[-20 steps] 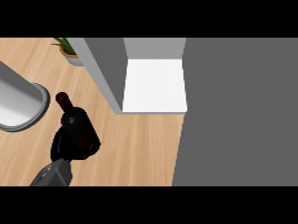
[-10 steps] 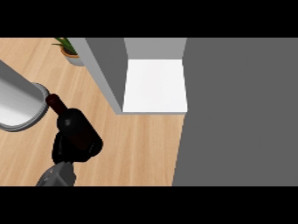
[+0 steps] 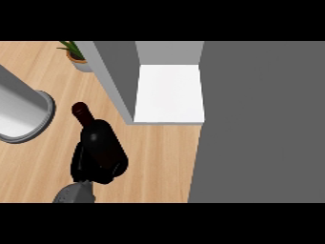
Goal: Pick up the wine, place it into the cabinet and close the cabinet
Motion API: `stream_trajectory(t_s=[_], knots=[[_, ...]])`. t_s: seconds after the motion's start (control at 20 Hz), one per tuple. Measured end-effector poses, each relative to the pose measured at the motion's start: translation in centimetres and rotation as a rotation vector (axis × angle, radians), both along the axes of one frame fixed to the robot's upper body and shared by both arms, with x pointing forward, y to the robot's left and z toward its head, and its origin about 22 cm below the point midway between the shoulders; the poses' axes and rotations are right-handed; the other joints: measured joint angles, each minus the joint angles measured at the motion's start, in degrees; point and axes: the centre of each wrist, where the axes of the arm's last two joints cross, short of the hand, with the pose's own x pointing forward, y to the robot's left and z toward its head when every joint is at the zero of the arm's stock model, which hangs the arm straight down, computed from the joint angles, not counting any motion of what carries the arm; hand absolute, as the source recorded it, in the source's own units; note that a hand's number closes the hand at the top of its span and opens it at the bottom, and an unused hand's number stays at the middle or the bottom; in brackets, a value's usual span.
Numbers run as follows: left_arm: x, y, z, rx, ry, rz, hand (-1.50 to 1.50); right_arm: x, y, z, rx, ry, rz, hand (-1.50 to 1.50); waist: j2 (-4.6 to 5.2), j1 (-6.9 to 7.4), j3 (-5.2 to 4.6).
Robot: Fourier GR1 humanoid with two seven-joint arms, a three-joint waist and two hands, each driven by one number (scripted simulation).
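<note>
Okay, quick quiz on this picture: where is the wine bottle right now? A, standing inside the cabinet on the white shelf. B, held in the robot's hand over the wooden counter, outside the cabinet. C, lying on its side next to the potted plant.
B: the hand curls round the wine bottle above the wooden counter, left of the open cabinet, whose white shelf holds nothing.

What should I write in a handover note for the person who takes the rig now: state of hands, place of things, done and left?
Hands: one black hand is curled round the dark glass wine bottle; which hand it is I cannot tell. No other hand shows.
Things: the bottle is over the wooden counter, neck pointing up-left, left of the open grey cabinet with its white shelf.
Done: bottle picked up.
Left: place the bottle on the shelf, release, close the cabinet.
</note>
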Motion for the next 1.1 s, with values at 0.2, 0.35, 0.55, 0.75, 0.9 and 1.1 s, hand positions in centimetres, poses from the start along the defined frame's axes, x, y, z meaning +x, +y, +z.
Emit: stream_trajectory(t_s=[0.2,0.35,0.55,0.75,0.9,1.1], knots=[[-0.4,-2.9,2.2,-0.004,0.003,-0.022,1.5,0.0,0.1,0.1,-0.001,0.002,0.006,-1.5,0.05,-0.09,-0.02],[-0.8,-4.4,3.8,-0.005,0.016,-0.019,1.5,0.1,-0.2,0.2,-0.004,-0.003,-0.005,-1.5,0.1,-0.13,-0.02],[-0.8,-6.8,4.9,-0.017,0.048,-0.014,1.5,0.2,-0.1,-0.1,-0.006,-0.008,0.002,-1.5,0.19,-0.28,-0.04],[-1.2,-9.1,5.1,-0.026,0.075,0.003,1.5,0.1,-0.2,-0.5,-0.002,0.0,0.01,-1.5,0.23,-0.45,-0.05],[-0.8,-10.0,4.8,-0.031,0.098,0.016,1.5,0.5,-0.3,-0.2,-0.01,0.001,0.016,-1.5,0.27,-0.48,-0.07],[-0.2,-10.1,3.8,-0.03,0.122,0.035,1.5,0.5,-0.2,-0.4,-0.004,0.008,0.022,-1.5,0.29,-0.5,-0.07]])
